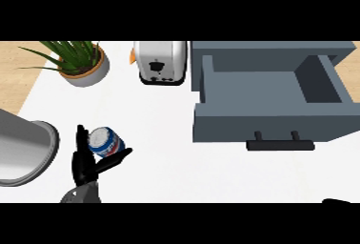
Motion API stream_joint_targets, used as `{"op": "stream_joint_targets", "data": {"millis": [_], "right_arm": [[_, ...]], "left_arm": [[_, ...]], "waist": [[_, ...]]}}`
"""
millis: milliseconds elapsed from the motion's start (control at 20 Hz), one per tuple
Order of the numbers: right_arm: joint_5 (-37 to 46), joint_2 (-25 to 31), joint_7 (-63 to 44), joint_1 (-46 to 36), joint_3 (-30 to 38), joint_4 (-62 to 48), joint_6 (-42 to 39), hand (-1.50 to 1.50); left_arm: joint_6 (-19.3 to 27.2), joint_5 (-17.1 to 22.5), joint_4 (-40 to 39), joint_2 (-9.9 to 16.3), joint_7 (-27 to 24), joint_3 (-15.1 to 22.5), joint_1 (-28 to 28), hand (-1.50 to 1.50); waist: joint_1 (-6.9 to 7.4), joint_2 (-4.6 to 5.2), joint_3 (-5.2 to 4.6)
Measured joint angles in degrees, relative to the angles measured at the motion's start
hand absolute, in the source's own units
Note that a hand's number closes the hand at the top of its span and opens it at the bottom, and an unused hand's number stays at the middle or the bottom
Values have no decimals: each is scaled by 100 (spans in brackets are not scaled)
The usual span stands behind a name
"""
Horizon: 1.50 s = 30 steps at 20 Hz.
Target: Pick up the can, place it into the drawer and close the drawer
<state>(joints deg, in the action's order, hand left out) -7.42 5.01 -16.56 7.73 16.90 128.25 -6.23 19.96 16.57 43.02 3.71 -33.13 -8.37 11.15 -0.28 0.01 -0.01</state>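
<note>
The can (105, 142) stands on the counter between our left hand's open fingers, not yet grasped; our right hand barely shows, fingers unreadable

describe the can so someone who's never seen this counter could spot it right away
Start at the big grey open drawer on the right of the white counter, then look across to the lower left, beside the large round metal pot. There the black left hand is open around a small blue and white can with a pale top. It is the only blue thing there.
</note>
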Motion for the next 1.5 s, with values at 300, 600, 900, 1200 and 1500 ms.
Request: {"op": "stream_joint_targets", "data": {"millis": [300,600,900,1200,1500], "right_arm": [[-24,29,109,-107,97,-177,-40,-150],[142,-23,48,-169,31,-76,40,-150],[107,45,69,-233,123,-116,-11,-150],[115,22,-83,-205,85,84,25,-150],[141,63,-39,-316,173,-20,61,-150]], "left_arm": [[-455,77,-533,34,-172,-94,540,150],[-764,96,-785,69,-388,-138,806,150],[-1006,36,-1115,22,-454,-87,1315,150],[-1622,-163,-1479,80,-259,165,2026,150],[-1699,-299,-1108,-58,335,422,2413,150]], "waist": [[-12,0,5],[-4,1,1],[-25,9,-2],[-69,17,-4],[-17,0,0]]}}
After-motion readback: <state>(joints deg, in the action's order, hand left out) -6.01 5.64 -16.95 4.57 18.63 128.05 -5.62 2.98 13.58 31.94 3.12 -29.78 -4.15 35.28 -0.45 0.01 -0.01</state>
